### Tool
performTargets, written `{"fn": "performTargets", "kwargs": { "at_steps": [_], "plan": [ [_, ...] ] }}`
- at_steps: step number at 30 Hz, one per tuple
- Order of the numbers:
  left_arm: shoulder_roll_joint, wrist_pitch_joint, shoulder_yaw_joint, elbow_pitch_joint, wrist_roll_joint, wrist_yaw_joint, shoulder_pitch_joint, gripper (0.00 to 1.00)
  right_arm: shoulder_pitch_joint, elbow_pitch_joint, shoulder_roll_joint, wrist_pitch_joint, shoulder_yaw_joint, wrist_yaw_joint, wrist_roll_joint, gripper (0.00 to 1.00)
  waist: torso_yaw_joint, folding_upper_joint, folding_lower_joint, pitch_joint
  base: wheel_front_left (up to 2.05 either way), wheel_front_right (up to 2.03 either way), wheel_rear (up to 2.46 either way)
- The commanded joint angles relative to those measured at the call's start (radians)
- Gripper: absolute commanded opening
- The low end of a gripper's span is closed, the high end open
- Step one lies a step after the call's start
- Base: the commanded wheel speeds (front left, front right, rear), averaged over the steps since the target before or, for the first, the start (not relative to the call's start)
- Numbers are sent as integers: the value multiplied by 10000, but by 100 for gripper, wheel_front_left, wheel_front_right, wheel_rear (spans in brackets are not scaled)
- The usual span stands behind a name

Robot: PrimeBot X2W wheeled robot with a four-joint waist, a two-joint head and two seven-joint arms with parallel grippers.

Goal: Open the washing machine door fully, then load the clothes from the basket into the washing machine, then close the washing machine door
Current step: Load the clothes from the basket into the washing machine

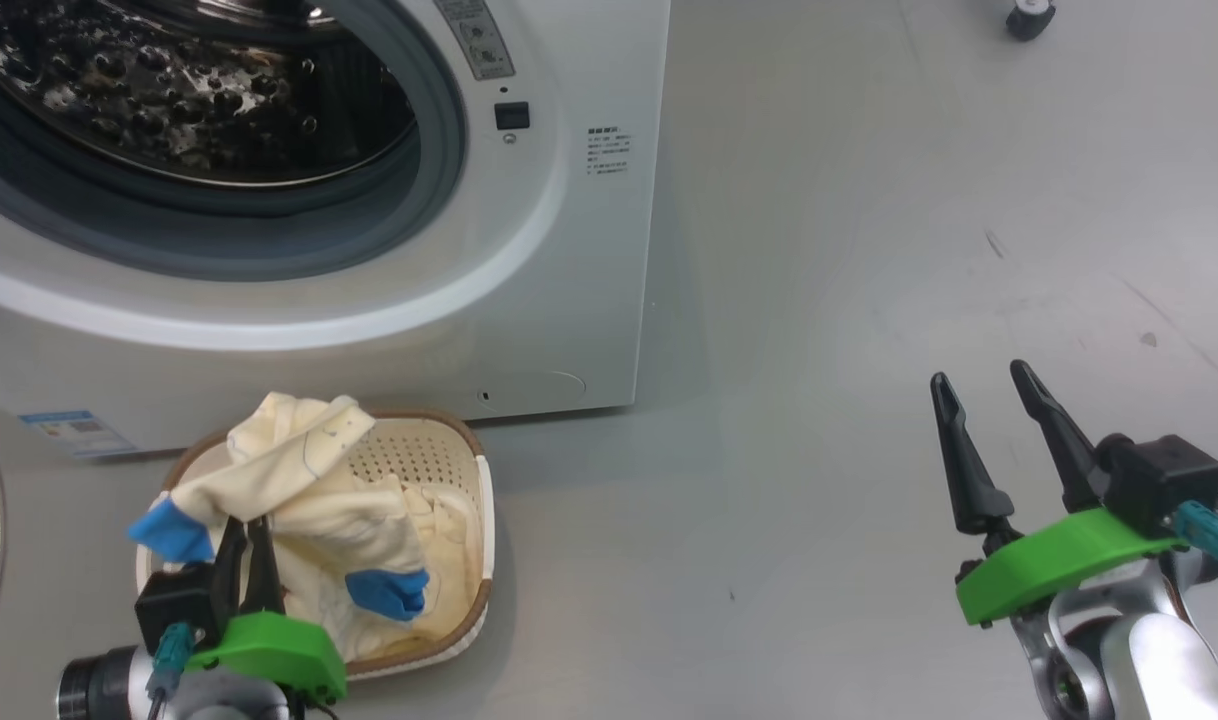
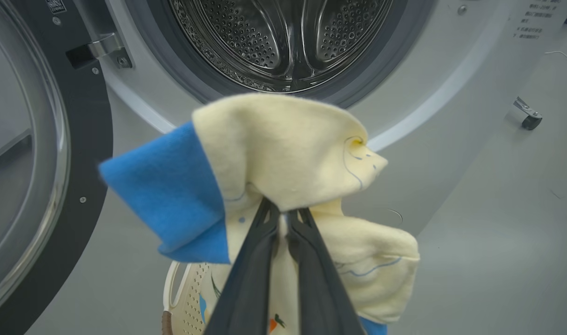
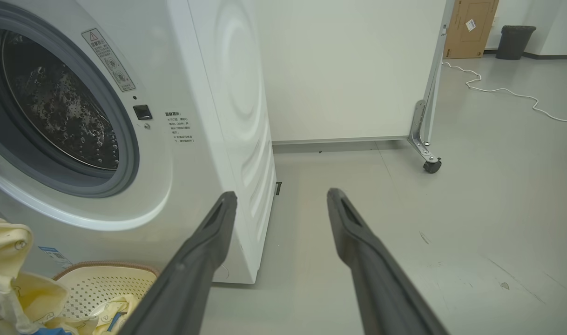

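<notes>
Presently the left end effector (image 1: 249,528) has its fingers pressed together on a fold of the clothes (image 1: 309,480). The cream fabric with blue patches is bunched over the tips and drapes down into the basket (image 1: 424,455). The basket sits on the floor (image 1: 819,420) just in front of the washing machine (image 1: 569,250), below its round mouth and shiny steel drum (image 2: 283,42). The washing machine door (image 2: 90,139) stands swung open at the left. Well apart on the right, the right end effector (image 1: 979,375) hovers above the floor with its fingers spread wide.
</notes>
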Motion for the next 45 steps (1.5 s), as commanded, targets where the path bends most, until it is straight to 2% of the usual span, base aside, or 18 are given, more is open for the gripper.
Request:
{"fn": "performTargets", "kwargs": {
  "at_steps": [1, 19, 45],
  "plan": [
    [142, -141, 324, -430, 80, 84, -83, 0, -11, -436, -8, 47, 96, 2, -84, 100, 131, -1, 1, -243, 0, 0, 0],
    [237, -93, 245, -1202, -22, 278, 899, 0, 730, -735, 62, 351, 58, 2, -75, 100, 416, -1, 1, -1017, 0, 0, 0],
    [441, 289, -26, -1548, -98, 415, 654, 0, 717, -727, 66, 315, 271, 2, 106, 100, 360, -1, 1, -817, 0, 0, 0]
  ]
}}
